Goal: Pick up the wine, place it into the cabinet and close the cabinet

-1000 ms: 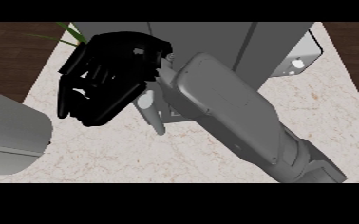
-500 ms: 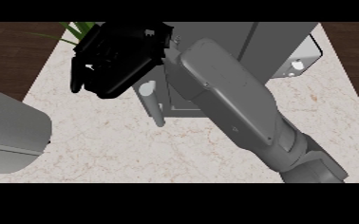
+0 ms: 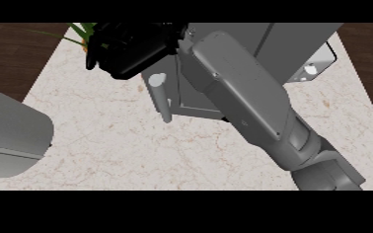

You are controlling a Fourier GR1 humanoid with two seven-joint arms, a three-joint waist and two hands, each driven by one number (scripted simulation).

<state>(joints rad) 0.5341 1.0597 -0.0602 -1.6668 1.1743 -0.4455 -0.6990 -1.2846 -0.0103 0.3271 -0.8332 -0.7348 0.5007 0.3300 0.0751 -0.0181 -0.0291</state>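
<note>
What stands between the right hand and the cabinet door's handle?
Nothing visible does. The right hand is just beside the top end of the handle on the cabinet. The right forearm hides much of the door, and no wine shows.

Below me the counter (image 3: 138, 153) fills most of the frame, a pale marbled stone with faint reddish veins. Past its edges I see dark brown wood floor (image 3: 25, 49) at the upper left and again in the upper right corner. At the upper left, green leaves of a plant (image 3: 82, 31) stick out over the counter's far corner. Light falls evenly, with no clear shadows on the stone.
</note>
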